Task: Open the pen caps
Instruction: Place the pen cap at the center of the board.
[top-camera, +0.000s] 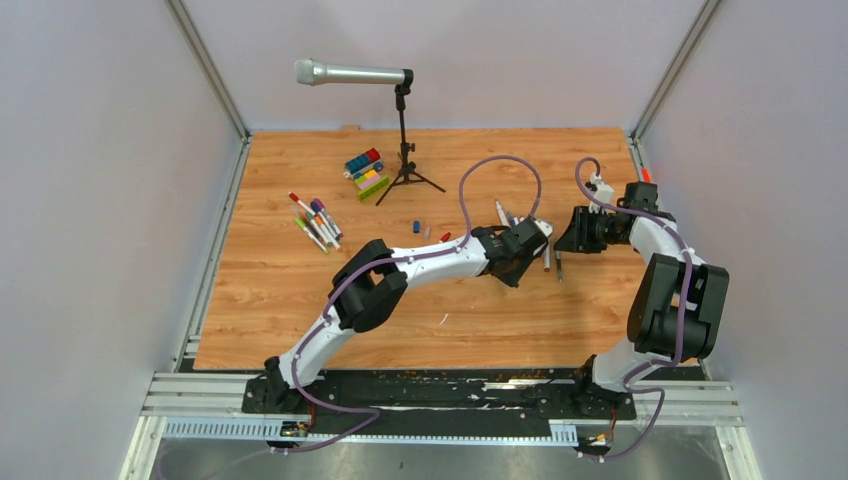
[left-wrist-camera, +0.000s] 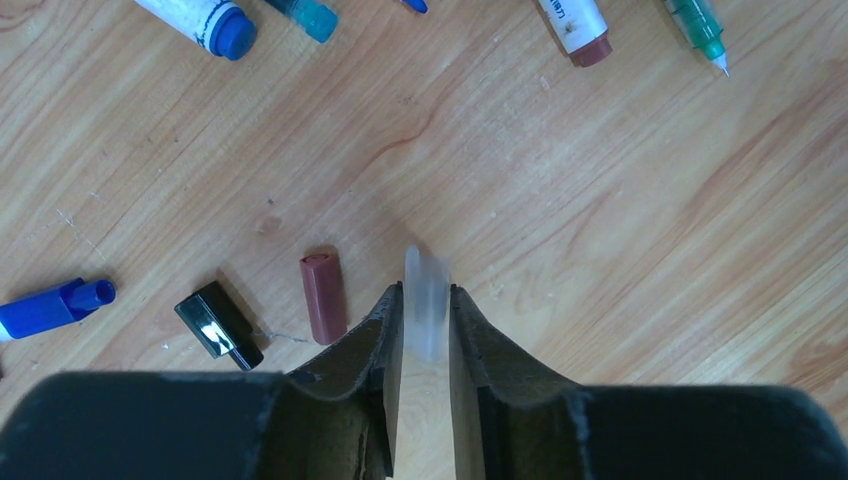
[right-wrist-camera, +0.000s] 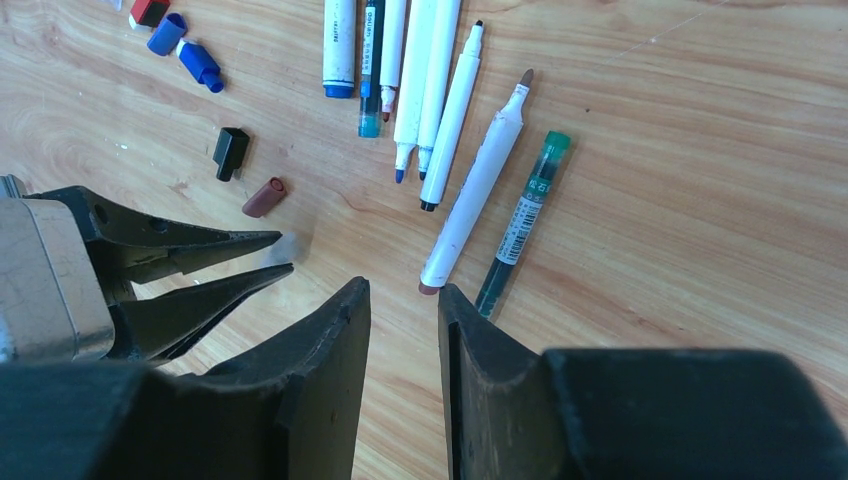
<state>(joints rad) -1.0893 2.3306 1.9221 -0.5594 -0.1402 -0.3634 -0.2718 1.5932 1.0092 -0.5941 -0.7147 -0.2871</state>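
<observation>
Left wrist: left fingers (left-wrist-camera: 425, 295) standing narrowly apart around blurred clear cap (left-wrist-camera: 426, 275), grip unclear, hovering low over tabletop (left-wrist-camera: 600, 250), likely dropping it by loose caps (left-wrist-camera: 323, 297). Right fingers (right-wrist-camera: 403, 287) gaping slightly, empty, beside pens (right-wrist-camera: 478, 180).

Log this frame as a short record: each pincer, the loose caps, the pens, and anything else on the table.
left pincer: clear cap between its jaws; cap blurred, grip unclear
right pincer: slightly open, empty, close to the pen row
loose caps: brown cap and black cap lying on the table beside the left pincer
uncapped pens: brown-tipped pen, green pen, tips bare
other pens: cluster far left, cap state too small to tell
other: microphone on stand, toy blocks
</observation>
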